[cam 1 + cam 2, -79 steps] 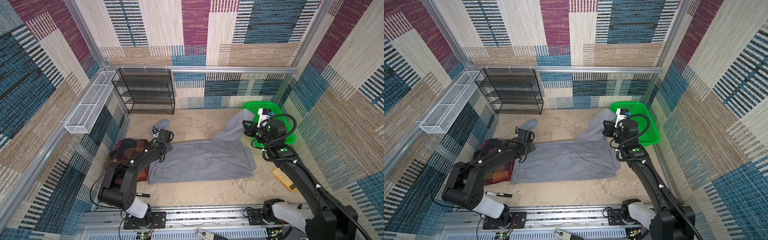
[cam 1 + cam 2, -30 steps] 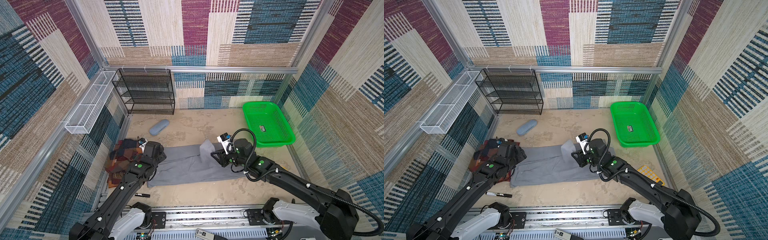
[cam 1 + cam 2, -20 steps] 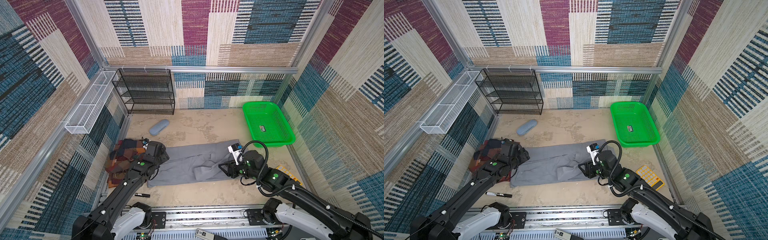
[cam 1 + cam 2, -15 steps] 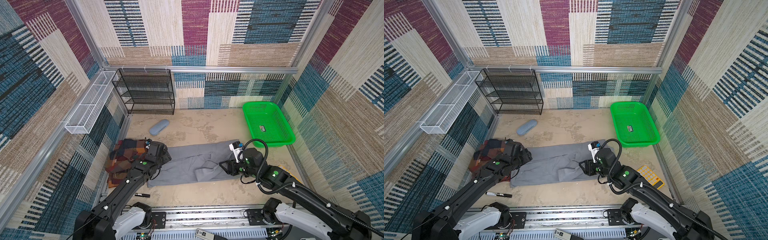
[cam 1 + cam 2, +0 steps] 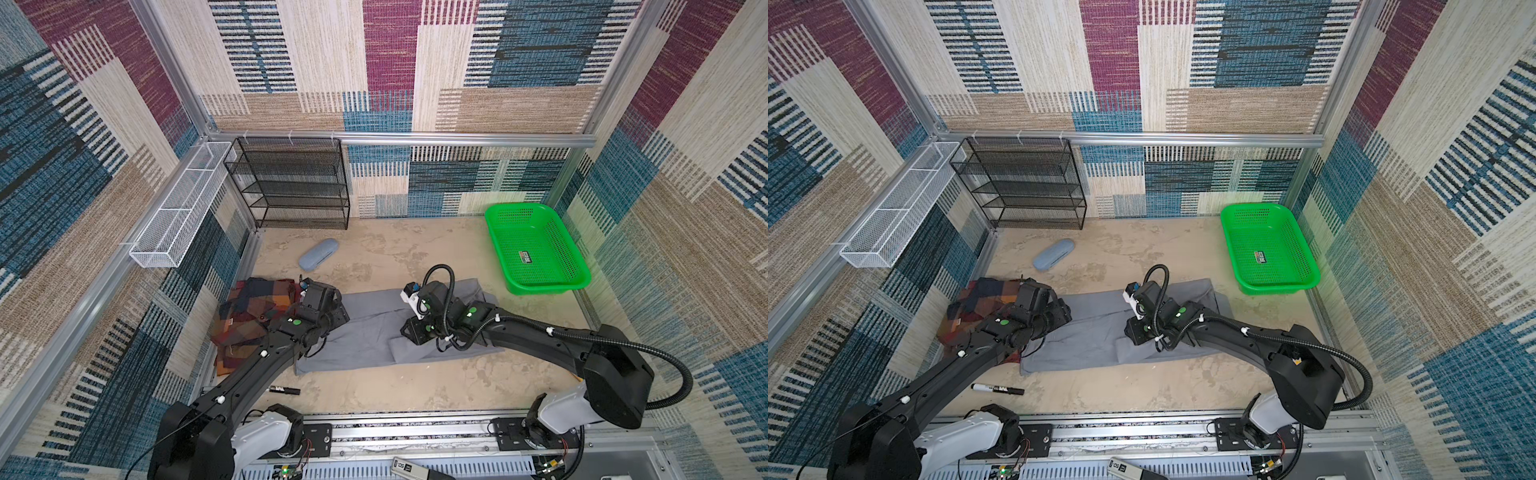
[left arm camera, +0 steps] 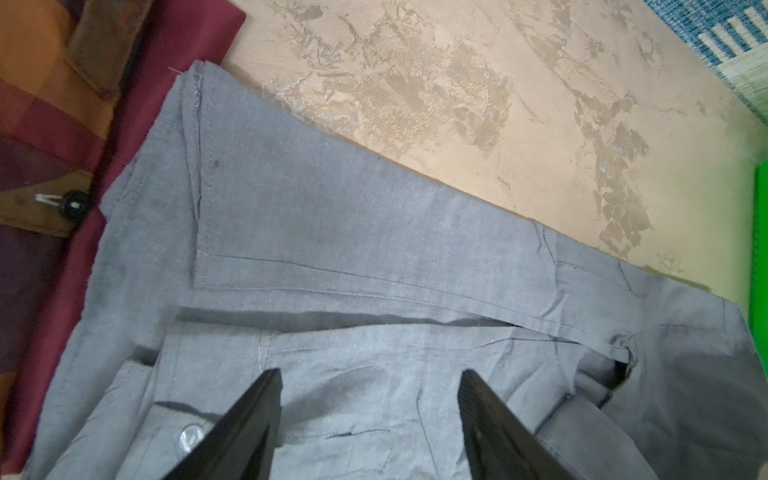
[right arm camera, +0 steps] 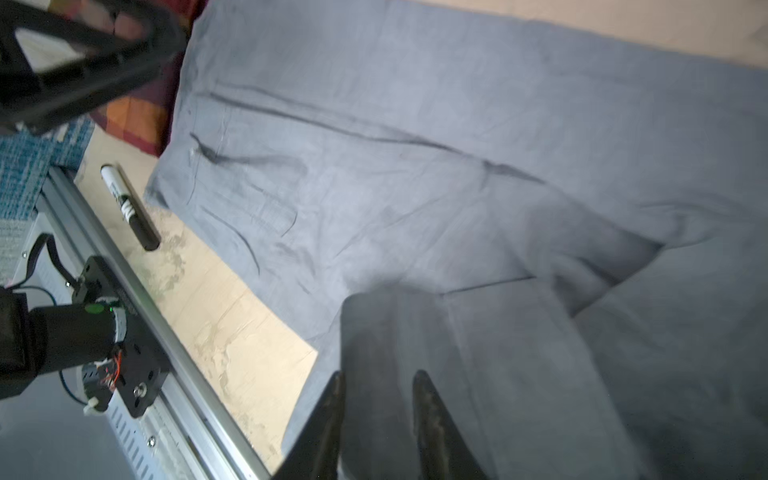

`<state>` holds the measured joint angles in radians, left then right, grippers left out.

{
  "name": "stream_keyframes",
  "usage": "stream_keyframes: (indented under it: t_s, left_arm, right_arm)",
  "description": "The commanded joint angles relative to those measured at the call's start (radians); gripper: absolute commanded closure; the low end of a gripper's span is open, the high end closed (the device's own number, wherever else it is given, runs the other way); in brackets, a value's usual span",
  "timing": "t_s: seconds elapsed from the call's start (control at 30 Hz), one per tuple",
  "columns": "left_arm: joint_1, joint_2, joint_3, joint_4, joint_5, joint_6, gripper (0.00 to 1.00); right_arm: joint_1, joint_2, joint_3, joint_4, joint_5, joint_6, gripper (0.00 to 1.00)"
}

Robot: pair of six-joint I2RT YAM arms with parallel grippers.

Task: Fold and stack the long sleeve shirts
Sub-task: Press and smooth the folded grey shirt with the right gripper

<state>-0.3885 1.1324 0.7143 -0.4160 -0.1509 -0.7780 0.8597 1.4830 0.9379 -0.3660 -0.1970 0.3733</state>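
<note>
The grey shirt [image 5: 365,332] is laid parallel to the table's [image 5: 395,257] near edge, touching the plaid shirt [image 5: 249,316] at the left edge. The left gripper [image 6: 370,374] is spread wide over its left end. The right gripper [image 7: 378,376] is set narrow over the fold toward its right end, and whether the cloth is gripped cannot be told.

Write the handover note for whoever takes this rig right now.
Left gripper: open, over the left end of the grey shirt.
Right gripper: partly open over a fold of the grey shirt near its middle.
Plaid shirt: folded at the left of the table, touching the grey one.
Done: grey shirt partly folded into a long band.
Left: finish folding it, stack both.
</note>
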Motion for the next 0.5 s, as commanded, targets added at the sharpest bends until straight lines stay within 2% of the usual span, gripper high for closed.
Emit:
stream_keyframes:
  t_s: [0.0, 0.07, 0.3, 0.43, 0.47]
  left_arm:
    - [-0.002, 0.008, 0.009, 0.011, 0.012, 0.023, 0.29]
    - [-0.001, 0.015, 0.011, 0.015, 0.019, 0.023, 0.29]
    - [-0.011, 0.051, 0.013, 0.044, 0.057, 0.014, 0.29]
    - [-0.024, 0.067, 0.024, 0.049, 0.058, 0.019, 0.29]
    - [-0.026, 0.071, 0.024, 0.05, 0.059, 0.019, 0.29]
  right_arm:
    - [0.007, -0.049, -0.065, -0.021, 0.044, 0.031, 0.8]
    - [0.007, -0.111, -0.129, -0.051, 0.054, 0.057, 0.85]
    - [0.007, -0.384, -0.318, -0.153, 0.025, 0.207, 0.87]
    - [0.007, -0.512, -0.304, -0.251, 0.057, 0.298, 0.72]
    - [0.007, -0.528, -0.293, -0.251, 0.068, 0.303, 0.66]
